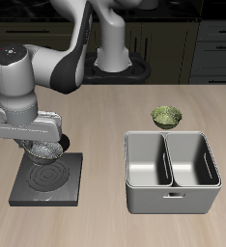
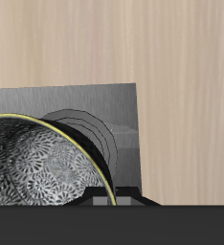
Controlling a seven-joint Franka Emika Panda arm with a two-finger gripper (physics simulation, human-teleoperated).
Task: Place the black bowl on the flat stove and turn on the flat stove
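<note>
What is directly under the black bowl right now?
The flat stove lies under the black bowl, its grey burner rings showing past the rim. The part beneath the bowl is covered. The gripper holds the bowl.

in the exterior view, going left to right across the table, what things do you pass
flat stove, with the black bowl held by the claw above it → olive-green bowl → grey two-compartment metal basin

2 bowls: 1 black bowl (image 1: 44, 148), 1 green bowl (image 1: 166, 117); 1 flat stove (image 1: 49, 180); 1 basin (image 1: 171, 172).

Black bowl (image 1: 44, 148) over flat stove (image 1: 49, 181) back edge; basin (image 1: 171, 172) beside.
</note>
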